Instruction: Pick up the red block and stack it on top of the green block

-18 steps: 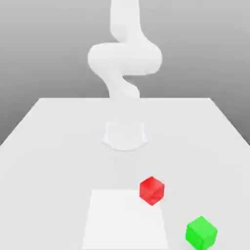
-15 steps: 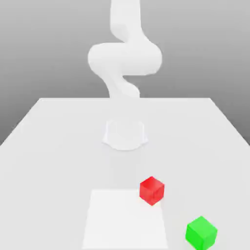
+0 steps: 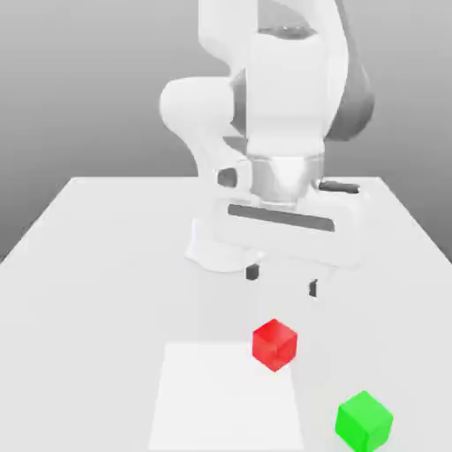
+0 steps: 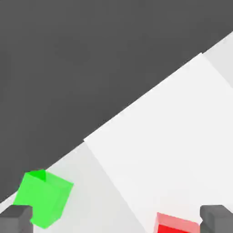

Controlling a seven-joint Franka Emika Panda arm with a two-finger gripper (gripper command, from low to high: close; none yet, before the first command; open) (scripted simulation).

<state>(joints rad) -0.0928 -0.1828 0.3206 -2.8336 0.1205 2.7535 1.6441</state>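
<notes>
The red block (image 3: 274,343) rests on the white table (image 3: 97,282), at the far right corner of a paler square patch (image 3: 226,397). The green block (image 3: 364,419) sits nearer the front, toward the exterior view's right, apart from the red one. My gripper (image 3: 282,280) hangs open above the table, a little behind and above the red block, holding nothing. In the hand view both dark fingertips (image 4: 217,218) frame the scene, with the red block (image 4: 175,224) and the green block (image 4: 43,198) between them.
The arm's white base (image 3: 225,243) stands behind the gripper at the table's middle. The table's far edge runs across behind it, against a grey backdrop.
The arm's hand and gripper have come into sight above the red block, where before only the upper arm and base showed. Both blocks stay put.
</notes>
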